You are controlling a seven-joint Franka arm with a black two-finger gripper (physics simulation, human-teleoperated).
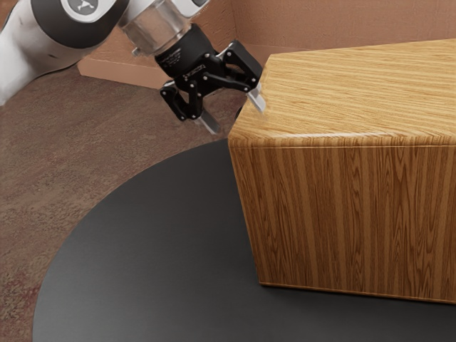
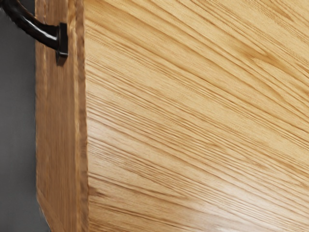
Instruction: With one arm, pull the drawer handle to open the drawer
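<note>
- Hovering at the upper corner of the wooden drawer cabinet [image 1: 342, 142], on the exterior view's left, my hand [image 1: 234, 112] has its two fingers spread wide and grips nothing.
- One fingertip is at or just beside the cabinet's top edge; I cannot tell whether it touches the wood.
- The cabinet stands on the round black counter [image 1: 142, 263], with brown floor [image 1: 64, 157] beyond.
- The drawer handle [image 2: 35, 28], a black curved bar on a black mount, shows in the wrist view. It projects from the narrow front face [image 2: 60, 145], which meets the broad top panel at a corner near my hand.
- Status: approach stage. The handle is not grasped, and no gap shows along the front face, so I judge the drawer shut.
- Remaining: carry the hand over the corner to the front face, set the fingers on both sides of the bar, close on it, then pull straight away from the cabinet.
</note>
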